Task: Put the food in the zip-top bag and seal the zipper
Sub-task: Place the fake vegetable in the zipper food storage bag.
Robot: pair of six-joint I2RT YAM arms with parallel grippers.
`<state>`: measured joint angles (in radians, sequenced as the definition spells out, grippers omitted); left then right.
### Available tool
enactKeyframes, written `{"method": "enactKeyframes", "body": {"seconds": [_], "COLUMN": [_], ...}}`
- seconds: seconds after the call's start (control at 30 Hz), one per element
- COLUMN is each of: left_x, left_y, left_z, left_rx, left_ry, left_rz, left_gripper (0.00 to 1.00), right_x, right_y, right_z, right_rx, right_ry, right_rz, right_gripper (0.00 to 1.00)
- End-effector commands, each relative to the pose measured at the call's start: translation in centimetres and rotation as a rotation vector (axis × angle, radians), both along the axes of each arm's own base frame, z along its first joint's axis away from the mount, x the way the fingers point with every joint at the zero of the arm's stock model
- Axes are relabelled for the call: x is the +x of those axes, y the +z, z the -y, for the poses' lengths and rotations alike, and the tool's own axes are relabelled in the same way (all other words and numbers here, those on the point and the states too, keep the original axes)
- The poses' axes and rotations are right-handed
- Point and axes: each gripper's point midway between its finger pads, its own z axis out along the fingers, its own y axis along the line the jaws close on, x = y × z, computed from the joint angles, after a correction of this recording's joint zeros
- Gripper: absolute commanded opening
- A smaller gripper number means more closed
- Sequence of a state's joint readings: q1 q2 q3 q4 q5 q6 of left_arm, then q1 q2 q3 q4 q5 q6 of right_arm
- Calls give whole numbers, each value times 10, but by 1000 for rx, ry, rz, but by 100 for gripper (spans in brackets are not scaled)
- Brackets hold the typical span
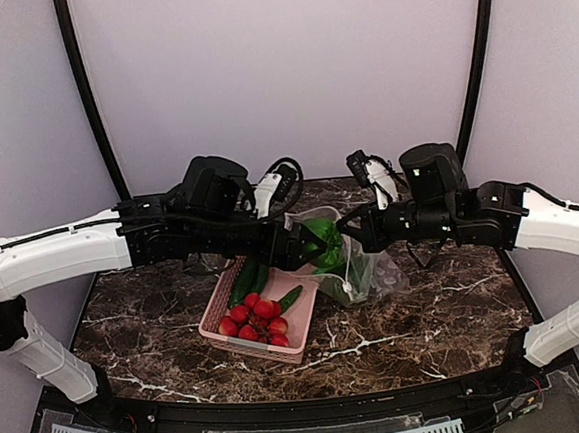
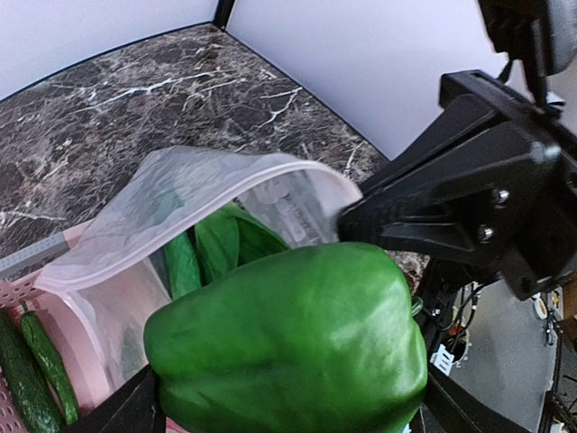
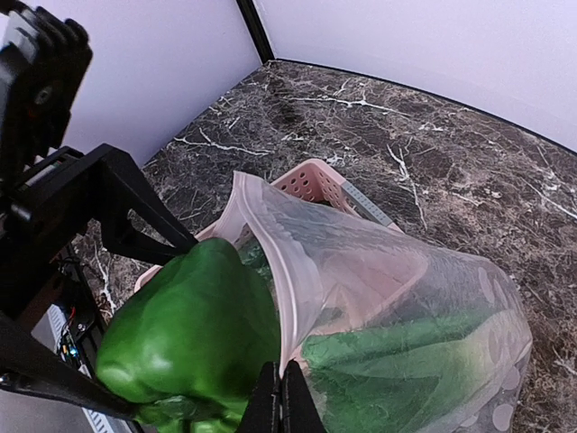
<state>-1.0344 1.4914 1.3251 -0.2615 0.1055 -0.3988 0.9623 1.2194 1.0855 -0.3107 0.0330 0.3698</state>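
Observation:
My left gripper point(image 2: 290, 408) is shut on a glossy green pepper point(image 2: 297, 343), its jaws spread wide around it. It holds the pepper point(image 1: 324, 242) right at the mouth of the clear zip-top bag point(image 2: 171, 203). My right gripper point(image 3: 281, 399) is shut on the bag's pale zipper strip point(image 3: 270, 242) and lifts that edge, so the mouth stands open. Inside the bag point(image 3: 424, 298) lie leafy greens point(image 3: 406, 361) and a slim green piece point(image 2: 180, 262). In the top view the right gripper point(image 1: 345, 232) faces the left gripper point(image 1: 308, 247) across the pepper.
A pink slatted basket point(image 1: 241, 343) sits beside the bag, below the left gripper. It holds slim cucumbers point(image 1: 244, 280) and a cluster of red round toys point(image 1: 253, 318). Dark marble tabletop point(image 1: 428, 316) surrounds them, with pale walls behind.

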Motion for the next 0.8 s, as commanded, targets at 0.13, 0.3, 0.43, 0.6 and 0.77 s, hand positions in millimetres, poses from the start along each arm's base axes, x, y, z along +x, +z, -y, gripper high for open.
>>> {"method": "enactKeyframes", "body": {"seconds": [0.13,0.3,0.43,0.6,0.77], "left_x": [14,18,25,28,27], "left_y": [-23,-31,-33,-35,-34], "left_z": [-17,-6,2,8,8], "left_rx": [140,149,156,158,157], "left_ry": [112,102,110,102,98], "left_rz": [-9,-26,-21,-22,-17], "left_gripper": [79,83,85,93,96], "right_x": [-7,-7,-7,-7,-7], "right_y": [34,32,33,32,31], "right_z": [-14,-16,-16,-15,-15], "right_rx": [99,101,107,105,104], "right_ry": [68,71,65,62,61], "right_rz": [60,52,48,46,45], "right_gripper": [0,0,0,0,0]}}
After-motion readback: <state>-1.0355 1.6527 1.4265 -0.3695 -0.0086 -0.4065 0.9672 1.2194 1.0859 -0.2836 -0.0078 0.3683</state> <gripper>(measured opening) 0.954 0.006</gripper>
